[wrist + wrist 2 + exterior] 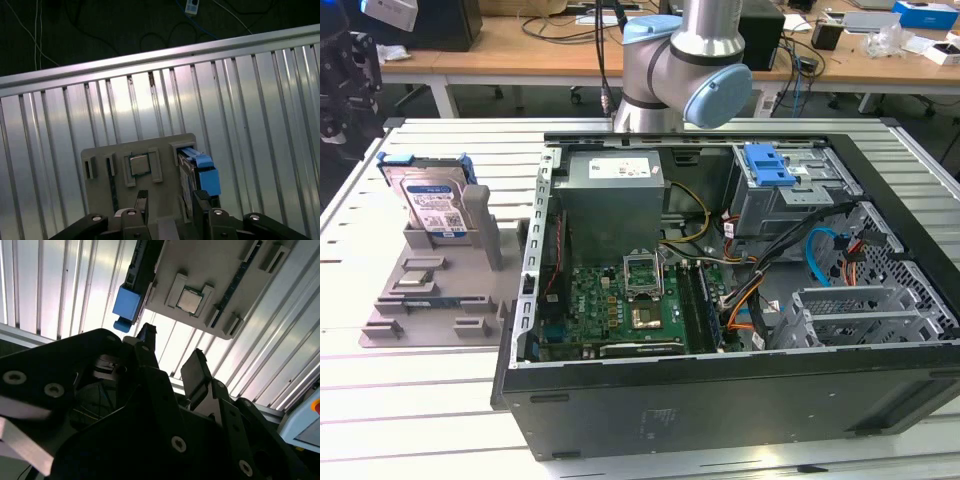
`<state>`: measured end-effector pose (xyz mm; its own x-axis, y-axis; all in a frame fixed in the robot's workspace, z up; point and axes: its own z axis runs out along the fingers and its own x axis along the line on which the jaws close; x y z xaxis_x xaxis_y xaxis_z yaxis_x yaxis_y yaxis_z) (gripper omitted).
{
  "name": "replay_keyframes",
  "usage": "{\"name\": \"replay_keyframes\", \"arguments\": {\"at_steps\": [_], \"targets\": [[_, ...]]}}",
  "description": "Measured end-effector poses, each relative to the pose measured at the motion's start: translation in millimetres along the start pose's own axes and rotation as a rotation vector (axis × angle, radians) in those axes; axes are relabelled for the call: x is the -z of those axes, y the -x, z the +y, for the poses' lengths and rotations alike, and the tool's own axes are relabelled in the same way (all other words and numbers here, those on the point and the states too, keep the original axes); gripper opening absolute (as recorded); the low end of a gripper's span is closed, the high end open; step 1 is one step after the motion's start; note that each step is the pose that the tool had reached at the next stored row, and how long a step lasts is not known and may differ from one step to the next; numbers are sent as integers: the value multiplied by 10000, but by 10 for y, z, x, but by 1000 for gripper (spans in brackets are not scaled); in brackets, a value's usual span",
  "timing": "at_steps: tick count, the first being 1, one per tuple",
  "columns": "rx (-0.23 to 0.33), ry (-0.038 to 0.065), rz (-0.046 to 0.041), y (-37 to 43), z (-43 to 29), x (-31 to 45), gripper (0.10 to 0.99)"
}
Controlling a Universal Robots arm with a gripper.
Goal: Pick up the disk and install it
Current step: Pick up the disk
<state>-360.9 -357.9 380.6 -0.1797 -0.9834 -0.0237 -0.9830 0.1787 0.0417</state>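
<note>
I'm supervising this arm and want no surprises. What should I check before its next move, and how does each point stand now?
1. Disk upright in holder: ok.
2. Fingers open, nothing between them: ok.
3. Gripper at disk: not ok, apart from it.
4. Case open: ok.
5. Cage bay free: cannot tell.

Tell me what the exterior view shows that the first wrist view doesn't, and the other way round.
Exterior view adds: the open black computer case, its green motherboard and the grey-and-blue robot arm. First wrist view adds: the black gripper, open, and a square silver chip. Shared: the silver-grey disk in its blue bracket, standing on edge in the grey plastic holder tray, on the ribbed aluminium table.
</note>
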Motion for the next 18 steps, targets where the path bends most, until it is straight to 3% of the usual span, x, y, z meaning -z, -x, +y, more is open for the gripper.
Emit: {"name": "replay_keyframes", "arguments": {"at_steps": [5,10,18], "targets": [[123,5,7,65,-1,0,482],[248,7,13,193,-21,-3,482],[367,10,17,303,-49,-5,482]]}}
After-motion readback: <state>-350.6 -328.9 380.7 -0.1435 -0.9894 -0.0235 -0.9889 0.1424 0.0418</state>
